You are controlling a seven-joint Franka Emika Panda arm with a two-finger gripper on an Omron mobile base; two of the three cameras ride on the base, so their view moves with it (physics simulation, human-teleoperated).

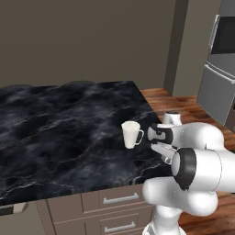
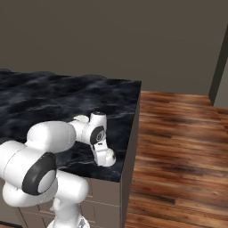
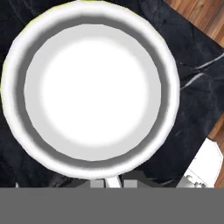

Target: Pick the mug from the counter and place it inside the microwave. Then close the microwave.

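Observation:
The mug (image 3: 92,87) appears from straight above in the hand view, a round white cup standing on the black marble counter (image 1: 59,128). My gripper (image 3: 114,181) is at its handle, with a strip of white handle showing between the two fingertips. In the right base view the hand (image 2: 106,156) reaches down at the counter's front right corner, and the cup under it is mostly hidden. The microwave (image 1: 225,36), with dark glass and a silver handle, is cut off at the top right of the left base view.
A taller white mug with a loop handle (image 1: 131,134) stands on the counter just left of my hand. The counter's right edge (image 2: 136,116) drops to a wooden floor (image 2: 178,147). Brown drawers with silver handles (image 1: 120,198) run under the slab.

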